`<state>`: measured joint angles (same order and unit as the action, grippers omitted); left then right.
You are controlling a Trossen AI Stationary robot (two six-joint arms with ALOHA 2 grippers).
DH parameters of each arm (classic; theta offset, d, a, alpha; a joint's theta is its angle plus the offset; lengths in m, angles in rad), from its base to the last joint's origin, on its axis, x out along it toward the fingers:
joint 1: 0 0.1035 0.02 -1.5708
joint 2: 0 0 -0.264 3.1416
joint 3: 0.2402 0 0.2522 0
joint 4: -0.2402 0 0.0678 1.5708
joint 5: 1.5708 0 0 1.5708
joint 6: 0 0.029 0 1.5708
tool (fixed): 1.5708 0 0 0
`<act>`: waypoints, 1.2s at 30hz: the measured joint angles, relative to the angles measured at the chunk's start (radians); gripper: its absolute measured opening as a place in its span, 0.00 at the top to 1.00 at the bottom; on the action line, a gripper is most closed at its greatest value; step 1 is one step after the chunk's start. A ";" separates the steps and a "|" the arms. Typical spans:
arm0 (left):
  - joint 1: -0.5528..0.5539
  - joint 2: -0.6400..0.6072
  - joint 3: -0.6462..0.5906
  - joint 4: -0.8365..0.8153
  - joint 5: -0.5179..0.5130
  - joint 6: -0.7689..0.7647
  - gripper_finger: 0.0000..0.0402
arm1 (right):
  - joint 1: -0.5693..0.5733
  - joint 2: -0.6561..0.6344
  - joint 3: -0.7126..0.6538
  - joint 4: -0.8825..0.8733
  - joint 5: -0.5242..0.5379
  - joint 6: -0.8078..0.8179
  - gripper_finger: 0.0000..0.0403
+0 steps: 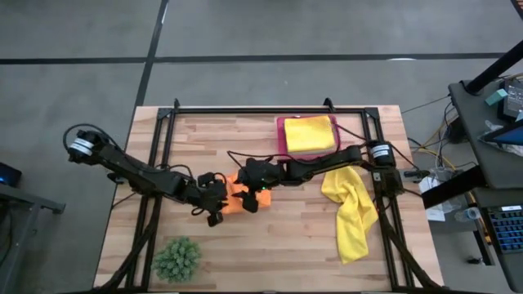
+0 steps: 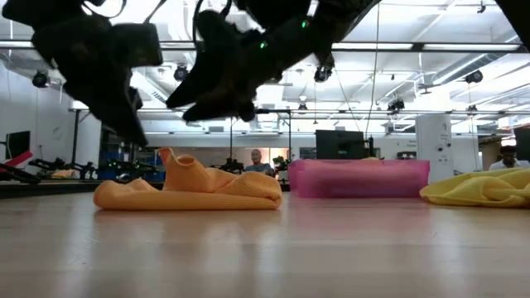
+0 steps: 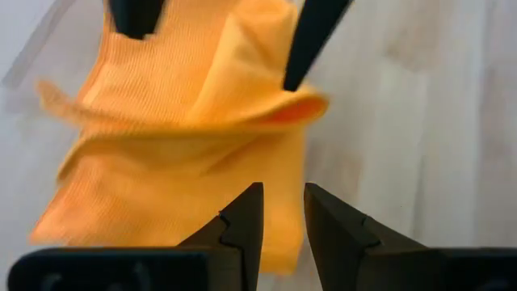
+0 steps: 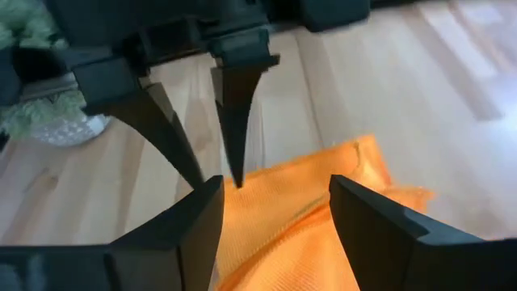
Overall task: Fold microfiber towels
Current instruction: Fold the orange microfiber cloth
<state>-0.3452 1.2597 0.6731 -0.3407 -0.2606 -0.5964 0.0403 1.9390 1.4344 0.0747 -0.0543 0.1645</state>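
The high view looks straight down from well above, taking in the whole bench [image 1: 270,229] and both arms. The low view sits at bench-top height, facing level across the surface into the room behind, with the orange towel [image 2: 190,189] close ahead. The left wrist view looks past its own gripper [image 3: 283,212] from very near at the same orange towel [image 3: 178,137]. The right wrist view faces the opposite way, close over the towel [image 4: 307,202], and catches the left arm's fingers [image 4: 238,121]. All four share that towel.
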 joint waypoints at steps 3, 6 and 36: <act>-0.005 0.013 0.001 0.067 -0.004 0.001 0.81 | 0.010 -0.049 -0.025 -0.014 0.016 -0.068 0.47; -0.018 0.042 0.008 0.097 -0.009 0.001 0.81 | 0.019 -0.108 -0.079 -0.012 0.059 -0.107 0.47; -0.050 0.417 0.255 -0.005 -0.208 -0.026 0.81 | 0.020 -0.364 -0.570 0.381 0.163 -0.067 0.47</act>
<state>-0.3950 1.6769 0.9280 -0.3454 -0.4682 -0.6222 0.0605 1.5745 0.8643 0.4561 0.1085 0.0971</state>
